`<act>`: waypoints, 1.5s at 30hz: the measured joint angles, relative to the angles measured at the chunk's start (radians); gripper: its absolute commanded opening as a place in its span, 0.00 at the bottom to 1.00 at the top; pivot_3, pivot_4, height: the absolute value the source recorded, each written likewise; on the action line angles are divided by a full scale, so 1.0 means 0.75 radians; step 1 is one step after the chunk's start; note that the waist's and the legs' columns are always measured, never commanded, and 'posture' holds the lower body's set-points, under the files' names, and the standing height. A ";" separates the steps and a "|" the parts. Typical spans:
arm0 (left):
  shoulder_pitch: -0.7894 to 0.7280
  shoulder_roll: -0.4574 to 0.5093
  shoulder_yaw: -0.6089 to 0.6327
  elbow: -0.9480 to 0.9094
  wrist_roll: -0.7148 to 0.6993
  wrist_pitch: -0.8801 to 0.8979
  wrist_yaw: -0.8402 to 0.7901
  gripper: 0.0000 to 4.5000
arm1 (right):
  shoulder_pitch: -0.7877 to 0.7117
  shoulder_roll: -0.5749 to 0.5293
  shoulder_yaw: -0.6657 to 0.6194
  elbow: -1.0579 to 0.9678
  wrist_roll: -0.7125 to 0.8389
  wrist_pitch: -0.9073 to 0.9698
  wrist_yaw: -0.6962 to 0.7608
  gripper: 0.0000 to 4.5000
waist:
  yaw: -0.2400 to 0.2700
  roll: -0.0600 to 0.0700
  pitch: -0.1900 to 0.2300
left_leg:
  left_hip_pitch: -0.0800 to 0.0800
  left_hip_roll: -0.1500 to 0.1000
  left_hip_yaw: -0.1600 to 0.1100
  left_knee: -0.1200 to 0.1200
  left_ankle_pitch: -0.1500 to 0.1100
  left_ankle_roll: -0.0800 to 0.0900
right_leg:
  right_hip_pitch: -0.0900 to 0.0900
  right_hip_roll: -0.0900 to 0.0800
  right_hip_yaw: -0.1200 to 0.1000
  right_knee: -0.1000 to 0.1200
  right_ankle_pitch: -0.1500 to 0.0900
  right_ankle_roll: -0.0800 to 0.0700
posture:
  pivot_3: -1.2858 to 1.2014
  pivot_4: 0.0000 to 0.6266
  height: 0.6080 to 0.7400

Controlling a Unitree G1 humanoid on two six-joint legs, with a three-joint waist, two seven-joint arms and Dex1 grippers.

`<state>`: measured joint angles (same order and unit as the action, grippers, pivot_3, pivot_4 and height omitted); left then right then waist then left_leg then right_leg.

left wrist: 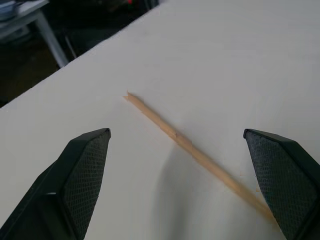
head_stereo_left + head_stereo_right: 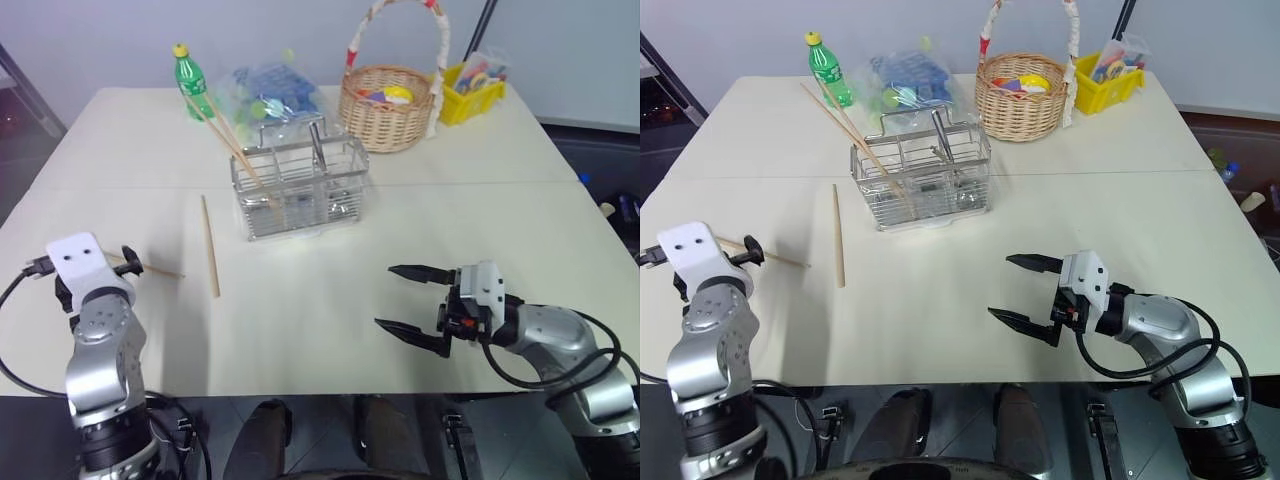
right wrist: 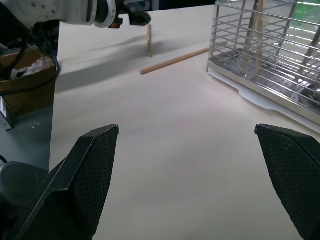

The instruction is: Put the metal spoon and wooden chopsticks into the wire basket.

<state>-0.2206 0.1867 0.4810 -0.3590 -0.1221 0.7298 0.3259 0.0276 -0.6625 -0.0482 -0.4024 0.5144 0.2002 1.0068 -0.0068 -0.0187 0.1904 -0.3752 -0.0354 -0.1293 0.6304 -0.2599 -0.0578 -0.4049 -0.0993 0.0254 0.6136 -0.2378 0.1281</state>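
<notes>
Chopstick (image 1: pixel 190 147) seemingly between left end effector (image 1: pixel 185 175) fingers.

No readable text, label, brand or number shows on anything here.

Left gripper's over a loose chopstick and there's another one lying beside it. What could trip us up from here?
1. The chopstick under the open left gripper lies flat on the table; the fingers may skid off it.
2. The second loose chopstick lies close and could get knocked.
3. Chopsticks already in the wire basket lean out, so a careless drop-off could tip them.
</notes>
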 measured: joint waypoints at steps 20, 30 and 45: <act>-0.293 -0.103 0.190 0.514 -0.052 -0.115 0.227 1.00 | 0.009 0.051 0.056 0.000 -0.055 -0.029 -0.061 0.99 | -0.005 -0.001 0.000 | 0.001 0.000 0.000 0.000 0.000 -0.001 | 0.000 0.000 0.000 0.001 0.000 0.001 | 0.52 0.24 1.00; -0.486 -0.052 0.340 0.669 -0.149 -0.093 0.370 1.00 | 0.011 0.065 0.060 0.000 -0.080 -0.028 -0.104 0.99 | -0.005 -0.002 -0.001 | 0.001 0.000 0.000 0.001 0.001 -0.002 | 0.000 0.000 0.000 0.002 0.000 0.001 | 0.52 0.24 1.00; -0.659 0.020 0.487 0.727 -0.294 0.135 0.600 1.00 | 0.009 0.073 0.084 -0.007 -0.082 -0.027 -0.134 0.99 | -0.009 -0.001 -0.001 | 0.002 -0.001 0.000 0.001 0.001 -0.003 | 0.000 0.000 0.000 0.003 0.001 0.001 | 0.52 0.24 1.00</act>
<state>-0.7148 0.2014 0.8460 0.1864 -0.3427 0.8314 0.7762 0.0344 -0.6079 0.0145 -0.4075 0.4526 0.1797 0.9067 -0.0132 -0.0196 0.1896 -0.3736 -0.0358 -0.1294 0.6309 -0.2588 -0.0598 -0.4048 -0.0993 0.0255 0.6162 -0.2373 0.1291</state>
